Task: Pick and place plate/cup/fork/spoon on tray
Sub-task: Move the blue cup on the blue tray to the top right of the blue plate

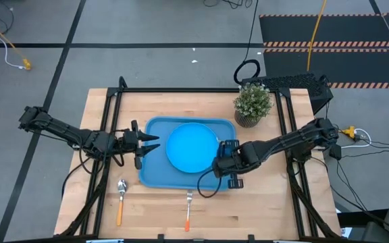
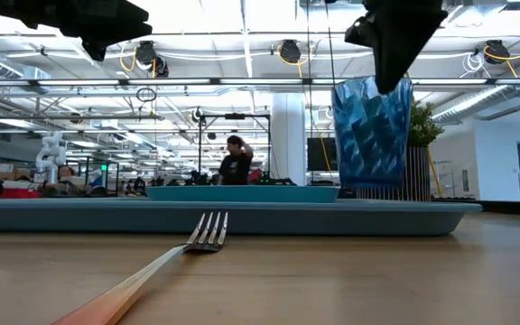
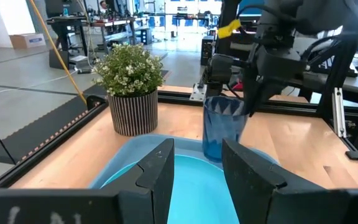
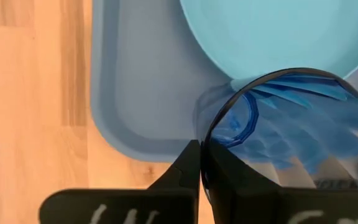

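One thin pinch on the rim holds the dark-blue translucent tumbler cup (image 4: 284, 134) in the right gripper (image 4: 201, 162) – jaws clamped, over the light-blue rectangular tray (image 4: 135, 93), just beside the round bright-blue plate (image 4: 278, 31). Landing on the plate's edge could tip it. Left gripper (image 3: 194, 171) waits, fingers apart.

1. Tray (image 1: 155, 177): big light-blue rectangle w/ round corners & raised rim, flat on the wood table, mid.
2. Plate (image 1: 191, 146): round, bright blue, lies flat inside the tray.
3. Cup (image 2: 372, 135): small dark-blue see-thru tumbler, upright, at the tray's right-front corner, beside the plate. Can't tell if it touches the tray floor.
4. Fork (image 1: 188, 210): silver tines, orange handle. On the table in front of the tray, tines pointing at it.
5. Spoon (image 1: 121, 199): silver bowl, orange handle. On the table near the tray's left-front corner.
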`<action>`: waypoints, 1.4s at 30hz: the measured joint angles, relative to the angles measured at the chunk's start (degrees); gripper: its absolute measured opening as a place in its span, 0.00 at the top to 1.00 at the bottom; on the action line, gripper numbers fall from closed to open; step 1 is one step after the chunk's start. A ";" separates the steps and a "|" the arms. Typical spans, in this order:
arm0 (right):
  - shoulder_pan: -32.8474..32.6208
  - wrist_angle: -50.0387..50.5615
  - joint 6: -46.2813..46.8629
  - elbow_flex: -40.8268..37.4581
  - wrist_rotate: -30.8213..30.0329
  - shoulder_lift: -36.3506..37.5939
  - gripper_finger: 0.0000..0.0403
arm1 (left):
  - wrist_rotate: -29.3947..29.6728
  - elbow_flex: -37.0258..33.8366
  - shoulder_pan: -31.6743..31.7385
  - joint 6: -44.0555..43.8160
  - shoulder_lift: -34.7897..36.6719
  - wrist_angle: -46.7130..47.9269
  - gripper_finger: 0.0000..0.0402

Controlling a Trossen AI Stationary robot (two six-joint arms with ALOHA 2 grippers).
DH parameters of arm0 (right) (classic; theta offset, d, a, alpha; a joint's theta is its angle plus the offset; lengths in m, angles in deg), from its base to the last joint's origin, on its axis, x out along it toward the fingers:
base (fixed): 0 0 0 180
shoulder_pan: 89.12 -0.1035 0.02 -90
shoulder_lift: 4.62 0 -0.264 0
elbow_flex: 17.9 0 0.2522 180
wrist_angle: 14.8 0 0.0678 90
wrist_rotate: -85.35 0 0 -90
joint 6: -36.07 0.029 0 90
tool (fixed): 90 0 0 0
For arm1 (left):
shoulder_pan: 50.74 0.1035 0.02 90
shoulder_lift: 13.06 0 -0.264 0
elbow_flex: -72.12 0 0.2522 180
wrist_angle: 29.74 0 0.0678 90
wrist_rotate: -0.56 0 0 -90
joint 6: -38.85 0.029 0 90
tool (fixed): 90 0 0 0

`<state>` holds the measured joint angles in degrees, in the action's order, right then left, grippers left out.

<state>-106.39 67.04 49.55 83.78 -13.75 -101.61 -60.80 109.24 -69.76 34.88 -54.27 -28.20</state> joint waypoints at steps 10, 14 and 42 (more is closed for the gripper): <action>1.93 2.01 -3.13 5.85 -2.52 0.02 1.00 | 0.00 0.00 0.00 0.03 0.01 0.02 0.66; 2.71 4.42 -3.71 7.76 -3.10 0.02 1.00 | 0.00 0.00 0.00 0.04 0.02 0.02 0.66; 11.65 4.81 -11.28 8.07 -2.89 0.02 1.00 | -0.01 0.00 -0.01 0.29 0.02 0.03 0.66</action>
<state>-94.74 71.85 38.27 91.85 -16.64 -101.59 -60.80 109.24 -69.77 35.17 -54.25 -28.17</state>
